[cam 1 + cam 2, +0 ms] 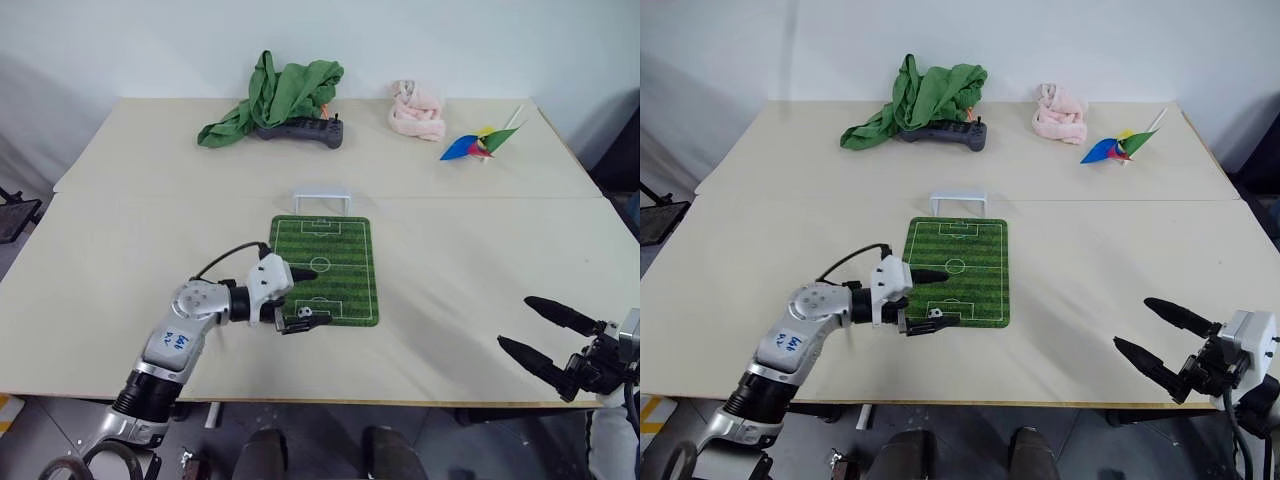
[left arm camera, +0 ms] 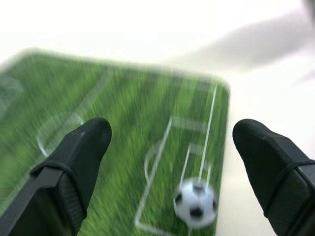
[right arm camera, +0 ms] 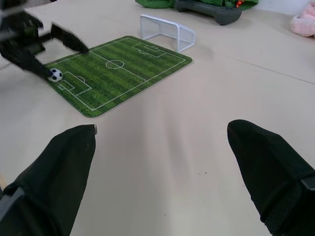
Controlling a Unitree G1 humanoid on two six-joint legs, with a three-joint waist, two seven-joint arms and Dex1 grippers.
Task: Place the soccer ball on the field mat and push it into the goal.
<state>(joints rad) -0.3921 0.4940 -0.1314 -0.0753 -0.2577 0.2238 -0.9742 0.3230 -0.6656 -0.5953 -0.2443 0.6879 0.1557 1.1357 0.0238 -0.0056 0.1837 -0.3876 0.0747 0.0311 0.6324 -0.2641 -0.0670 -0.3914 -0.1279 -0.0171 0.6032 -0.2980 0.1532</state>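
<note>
- The soccer ball (image 1: pixel 303 313), tiny, white with black patches, rests on the field mat's near end, by the printed goal box.
- The field mat (image 1: pixel 345 262), striped green with white pitch lines, lies flat.
- The goal (image 1: pixel 322 201), a white frame, stands upright just beyond the mat's far end.

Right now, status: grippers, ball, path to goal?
Left gripper open, right gripper open, empty. Tiny black-and-white soccer ball on striped green field mat, near end. Lane to white-framed goal unobstructed.

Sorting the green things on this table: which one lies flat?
The field mat, striped with white pitch lines, lies flat. The green cloth is bunched up against the black controller.
</note>
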